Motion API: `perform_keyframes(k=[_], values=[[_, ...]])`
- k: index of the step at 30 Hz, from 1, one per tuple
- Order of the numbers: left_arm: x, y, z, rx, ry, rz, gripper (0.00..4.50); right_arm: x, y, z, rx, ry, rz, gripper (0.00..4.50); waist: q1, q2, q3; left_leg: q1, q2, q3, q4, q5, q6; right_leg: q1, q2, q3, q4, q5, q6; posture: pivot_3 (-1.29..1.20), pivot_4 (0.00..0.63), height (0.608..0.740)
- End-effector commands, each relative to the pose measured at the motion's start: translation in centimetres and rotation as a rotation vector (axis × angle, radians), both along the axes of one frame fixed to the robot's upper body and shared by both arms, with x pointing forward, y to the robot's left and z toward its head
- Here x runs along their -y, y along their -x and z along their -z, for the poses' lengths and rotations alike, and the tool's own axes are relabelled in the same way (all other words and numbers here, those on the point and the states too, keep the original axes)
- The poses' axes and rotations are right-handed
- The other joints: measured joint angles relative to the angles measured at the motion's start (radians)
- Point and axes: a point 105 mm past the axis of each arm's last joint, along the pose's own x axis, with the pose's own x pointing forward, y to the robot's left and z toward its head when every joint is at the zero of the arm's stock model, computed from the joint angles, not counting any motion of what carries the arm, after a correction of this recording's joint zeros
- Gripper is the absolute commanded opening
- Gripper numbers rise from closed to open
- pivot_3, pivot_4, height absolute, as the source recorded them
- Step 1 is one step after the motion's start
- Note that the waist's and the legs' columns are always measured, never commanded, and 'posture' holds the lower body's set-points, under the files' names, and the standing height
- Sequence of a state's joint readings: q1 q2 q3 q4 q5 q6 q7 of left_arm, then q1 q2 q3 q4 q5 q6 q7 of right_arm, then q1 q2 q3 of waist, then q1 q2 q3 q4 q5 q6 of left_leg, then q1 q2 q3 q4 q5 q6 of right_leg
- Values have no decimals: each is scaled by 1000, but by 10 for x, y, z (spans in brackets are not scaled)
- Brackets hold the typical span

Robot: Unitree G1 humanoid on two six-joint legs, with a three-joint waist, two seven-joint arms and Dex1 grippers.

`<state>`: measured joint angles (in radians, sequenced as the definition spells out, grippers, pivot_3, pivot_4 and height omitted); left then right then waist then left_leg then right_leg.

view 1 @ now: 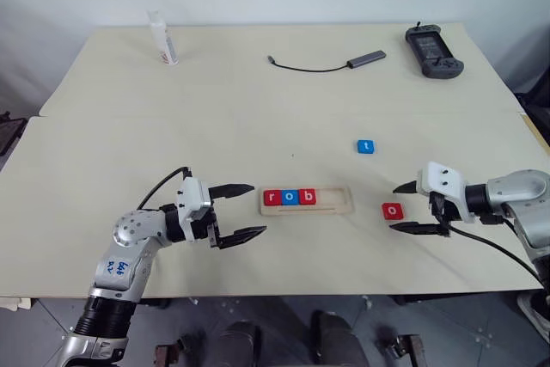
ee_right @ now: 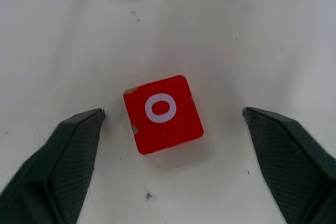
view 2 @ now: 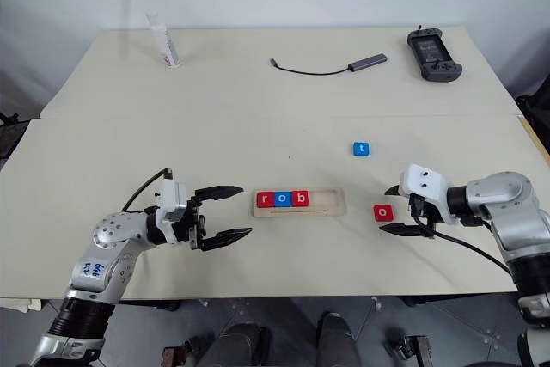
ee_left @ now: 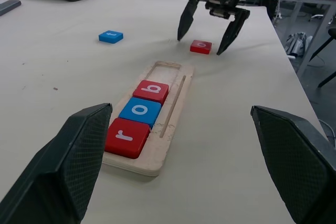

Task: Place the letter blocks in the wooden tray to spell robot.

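On the worktop [view 1: 103, 143], the wooden tray [view 1: 339, 206] holds r, o, b. Right of it, the right claw [view 1: 406, 207] is open around the red o block [view 1: 392, 211]. The left claw [view 1: 247, 211] is open too, holding nothing.

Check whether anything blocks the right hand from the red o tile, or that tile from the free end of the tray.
Nothing visible does. The right hand hangs open over the red o tile, the tile between its fingers. Only bare tabletop lies between the tile and the tray's free end; the blue t tile sits off that path.
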<state>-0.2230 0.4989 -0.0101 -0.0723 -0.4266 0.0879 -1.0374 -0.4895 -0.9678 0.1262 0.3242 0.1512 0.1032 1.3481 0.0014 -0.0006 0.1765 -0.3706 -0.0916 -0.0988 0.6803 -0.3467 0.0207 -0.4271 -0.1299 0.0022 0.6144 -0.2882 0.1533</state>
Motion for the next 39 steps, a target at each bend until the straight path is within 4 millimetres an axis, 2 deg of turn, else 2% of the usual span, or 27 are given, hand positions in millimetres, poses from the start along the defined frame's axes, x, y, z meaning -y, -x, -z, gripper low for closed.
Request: perform_keyframes(k=[1,6,7,11,17,22,27,31,35,39], values=[[-2,3,-10,59,-7,-7,4500,-1,-6,1,-3,4,-20,3245,-1,0,0,0,0,0,0,0,0,0,0,0,0,0,0,0,150,740],[-4,3,-11,66,-8,-21,4500,-12,-9,-3,18,-26,-64,1521,-3,0,0,0,0,0,0,0,0,0,0,0,1,0,0,0,150,740],[-4,3,-10,67,-8,-23,4500,-15,-8,-6,25,-27,-80,1436,-3,0,0,0,0,0,0,0,0,0,0,0,1,0,0,0,150,740],[-6,5,-9,65,-10,-26,4500,-32,-7,-21,29,-52,-126,1438,-3,0,0,0,0,0,0,0,0,-1,0,0,1,0,0,0,150,740],[-7,6,-6,62,-11,-44,4500,-85,-19,-39,17,-108,-117,1438,-1,0,0,0,1,0,1,0,-1,-1,0,0,2,0,0,0,150,740],[-7,8,-5,57,-5,-62,4500,-111,-25,-30,12,-103,-123,1438,12,0,0,-1,-1,-2,1,0,-1,-1,-1,0,2,0,0,0,150,740],[-10,9,-5,59,-3,-82,4500,-121,-26,-25,7,-98,-137,1438,19,0,0,-2,-1,-2,1,-1,0,-2,-1,-1,2,0,0,0,150,740],[-11,9,-4,58,-3,-90,4500,-132,-19,-35,-8,-166,-178,2879,18,0,0,-1,-1,-1,1,-1,0,-2,0,-1,1,0,0,0,150,740],[-11,10,-4,58,2,-95,4500,-122,-16,-43,16,-164,-154,4233,17,0,0,-2,-1,-1,1,-1,0,-2,0,-1,2,0,0,0,150,740],[-11,10,-3,56,4,-97,4500,-106,-13,-46,17,-155,-117,4233,22,0,0,-2,-1,-1,1,-1,0,-2,-1,-1,2,0,0,0,150,740]])
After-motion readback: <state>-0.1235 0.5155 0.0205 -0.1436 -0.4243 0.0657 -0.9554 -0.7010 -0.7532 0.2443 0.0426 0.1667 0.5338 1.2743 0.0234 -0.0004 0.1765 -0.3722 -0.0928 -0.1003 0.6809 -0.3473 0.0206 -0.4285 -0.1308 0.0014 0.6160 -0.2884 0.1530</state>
